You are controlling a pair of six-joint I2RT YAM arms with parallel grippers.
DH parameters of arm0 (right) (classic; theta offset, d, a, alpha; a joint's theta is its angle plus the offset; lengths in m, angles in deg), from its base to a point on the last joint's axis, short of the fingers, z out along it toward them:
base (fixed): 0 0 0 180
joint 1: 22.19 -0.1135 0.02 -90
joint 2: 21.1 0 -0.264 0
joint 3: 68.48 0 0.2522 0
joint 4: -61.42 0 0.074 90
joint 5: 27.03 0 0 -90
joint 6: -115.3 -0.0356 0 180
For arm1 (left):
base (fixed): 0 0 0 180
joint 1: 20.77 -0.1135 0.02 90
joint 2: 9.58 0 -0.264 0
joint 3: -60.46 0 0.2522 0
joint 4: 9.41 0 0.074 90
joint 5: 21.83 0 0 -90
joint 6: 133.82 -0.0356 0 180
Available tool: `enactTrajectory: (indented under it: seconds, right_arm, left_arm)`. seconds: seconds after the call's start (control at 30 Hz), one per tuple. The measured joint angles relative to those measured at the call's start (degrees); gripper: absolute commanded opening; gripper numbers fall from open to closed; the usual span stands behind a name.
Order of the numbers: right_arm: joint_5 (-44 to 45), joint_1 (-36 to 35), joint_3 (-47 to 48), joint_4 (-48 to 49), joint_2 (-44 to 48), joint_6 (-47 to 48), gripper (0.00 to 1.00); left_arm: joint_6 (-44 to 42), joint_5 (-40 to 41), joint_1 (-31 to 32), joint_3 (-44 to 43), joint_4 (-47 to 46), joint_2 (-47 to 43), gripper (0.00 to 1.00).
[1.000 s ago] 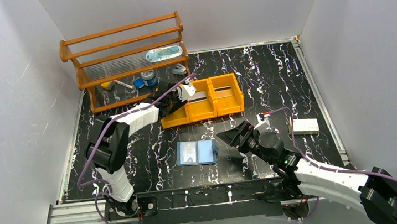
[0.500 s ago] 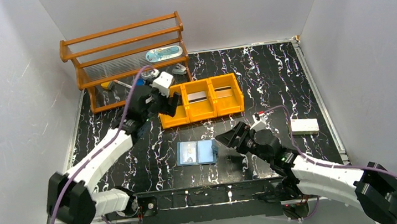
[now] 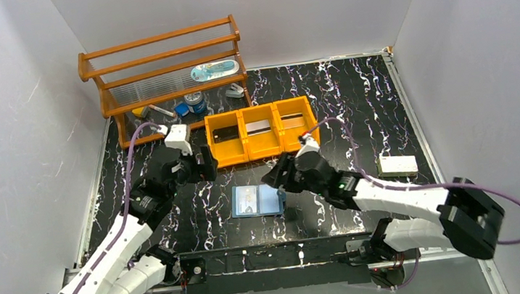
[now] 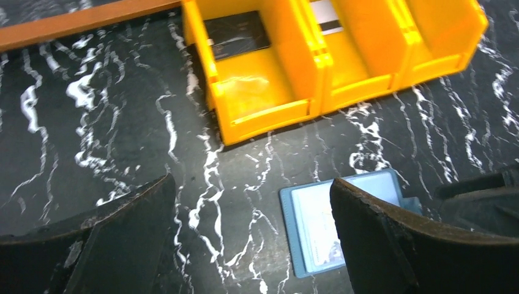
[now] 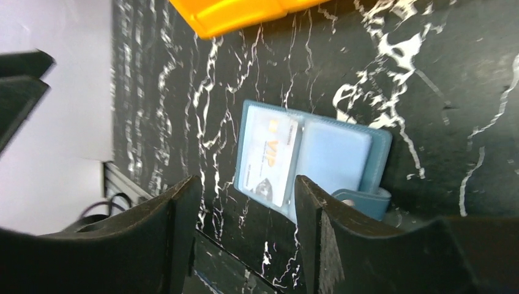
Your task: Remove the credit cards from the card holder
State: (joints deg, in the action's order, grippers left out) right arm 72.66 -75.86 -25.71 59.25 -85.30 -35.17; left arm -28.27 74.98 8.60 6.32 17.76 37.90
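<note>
The light blue card holder (image 3: 266, 200) lies open on the black table, also in the left wrist view (image 4: 312, 228) and right wrist view (image 5: 333, 156). A pale printed card (image 5: 269, 160) sits in its left pocket; its tab (image 5: 362, 199) points to the right. A dark card (image 3: 225, 131), a silver card (image 3: 258, 126) and a tan card (image 3: 296, 120) lie in the orange tray. My left gripper (image 3: 205, 169) is open and empty, left of the holder and in front of the tray. My right gripper (image 3: 273, 177) is open and empty, at the holder's far right corner.
The orange three-compartment tray (image 3: 266, 146) stands just behind the holder. A wooden rack (image 3: 162, 77) with small items is at the back left. A white box (image 3: 399, 166) lies to the right. The arm bases' rail (image 3: 276, 255) runs along the near edge.
My left gripper has pulled back from the tray's left compartment toward the near left. My right gripper has moved left and forward to the holder's right side.
</note>
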Motion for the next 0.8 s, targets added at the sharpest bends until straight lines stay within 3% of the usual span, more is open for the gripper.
enactTrajectory:
  seconds: [0.17, 0.37, 0.8]
  right_arm:
    - [9.2, -8.85, 12.59, -10.56, -10.54, 0.63, 0.68]
    - [18.29, -12.57, 27.71, -24.59, -24.06, -1.22, 0.73]
    - [19.69, -13.81, 43.04, -35.15, -43.17, -0.33, 0.76]
  left_arm:
    - [3.17, 8.07, 0.0, 1.46, 3.1, -2.49, 0.98]
    - [6.64, 13.94, -0.02, 2.03, 6.8, 1.49, 0.98]
    - [9.66, 18.88, -0.44, 2.03, 9.57, -0.83, 0.98]
